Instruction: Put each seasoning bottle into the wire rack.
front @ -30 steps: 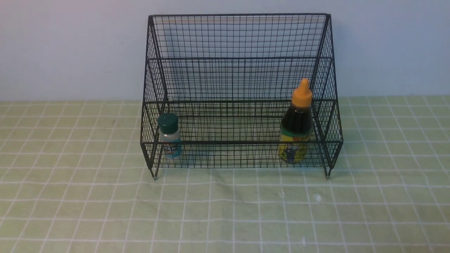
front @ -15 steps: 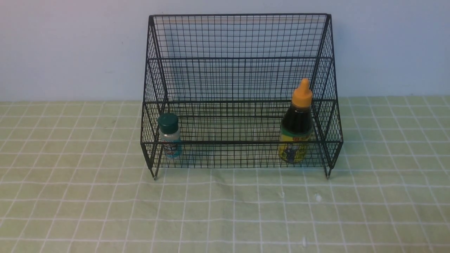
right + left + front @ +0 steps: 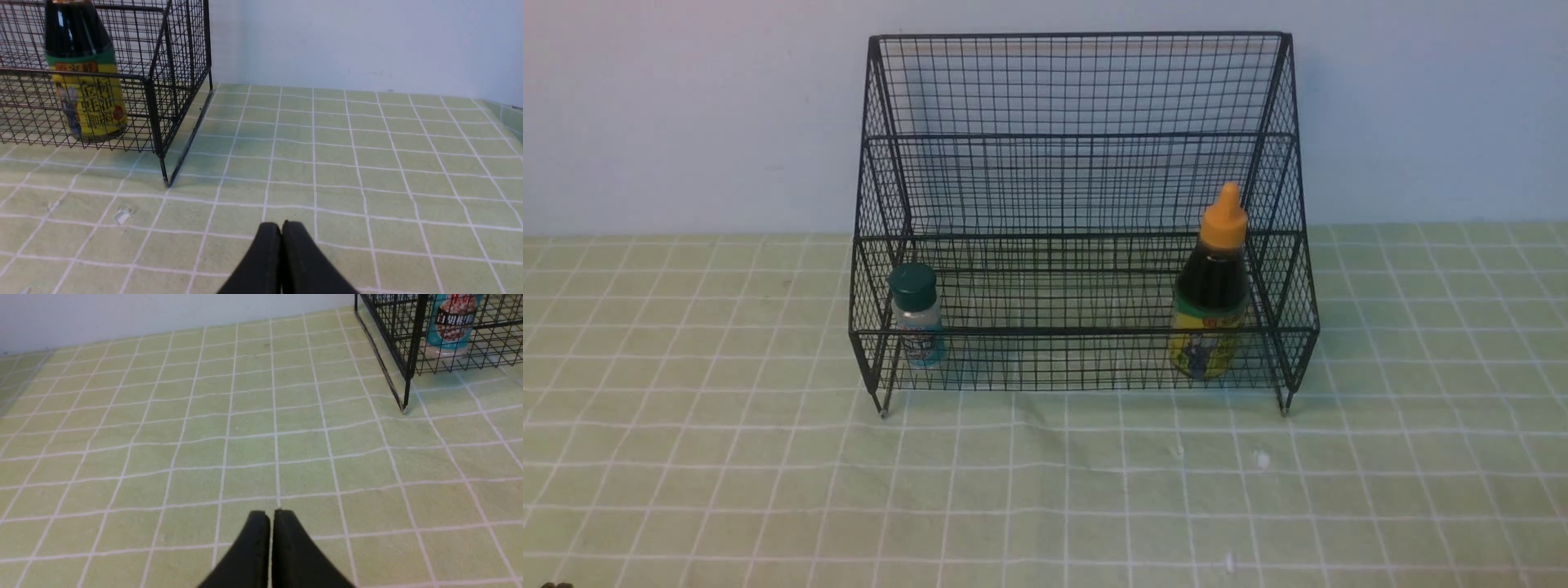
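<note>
Front faces wire rack [image 3: 1078, 220]; wrists flank it low.

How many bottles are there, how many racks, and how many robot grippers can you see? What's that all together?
Bottles: 2, the small green-capped shaker and the tall orange-capped sauce bottle, both standing in the rack
Racks: 1, the black wire rack
Grippers: 2, the left gripper and the right gripper, both shut and holding nothing
Total: 5

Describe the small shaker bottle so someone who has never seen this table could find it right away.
Find the black wire rack standing on the green checked cloth. On its lowest level, at the robot's left end, stands the small shaker. Unlike the taller dark sauce bottle with an orange nozzle, it is short and clear, with a dark green cap.
</note>
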You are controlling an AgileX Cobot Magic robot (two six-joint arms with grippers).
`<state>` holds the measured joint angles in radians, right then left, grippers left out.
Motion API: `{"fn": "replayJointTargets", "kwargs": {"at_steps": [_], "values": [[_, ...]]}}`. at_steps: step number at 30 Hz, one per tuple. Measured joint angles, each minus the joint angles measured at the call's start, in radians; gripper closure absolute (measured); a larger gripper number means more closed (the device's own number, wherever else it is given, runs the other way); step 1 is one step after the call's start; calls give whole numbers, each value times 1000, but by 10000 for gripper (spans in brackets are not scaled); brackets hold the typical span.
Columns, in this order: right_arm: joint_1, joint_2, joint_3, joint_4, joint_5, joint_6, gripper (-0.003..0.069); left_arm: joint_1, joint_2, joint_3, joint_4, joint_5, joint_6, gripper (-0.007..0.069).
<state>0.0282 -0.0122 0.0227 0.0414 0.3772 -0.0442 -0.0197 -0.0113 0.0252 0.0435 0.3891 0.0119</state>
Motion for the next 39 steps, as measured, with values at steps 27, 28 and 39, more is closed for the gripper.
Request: {"fn": "replayJointTargets", "kwargs": {"at_steps": [27, 28, 39], "values": [[0, 0, 0, 0, 0, 13, 673, 0, 0, 0, -59, -5, 19, 631], [0, 0, 0, 0, 0, 14, 673, 0, 0, 0, -59, -5, 19, 631], [0, 0, 0, 0, 0, 17, 673, 0, 0, 0, -59, -5, 19, 631]]}}
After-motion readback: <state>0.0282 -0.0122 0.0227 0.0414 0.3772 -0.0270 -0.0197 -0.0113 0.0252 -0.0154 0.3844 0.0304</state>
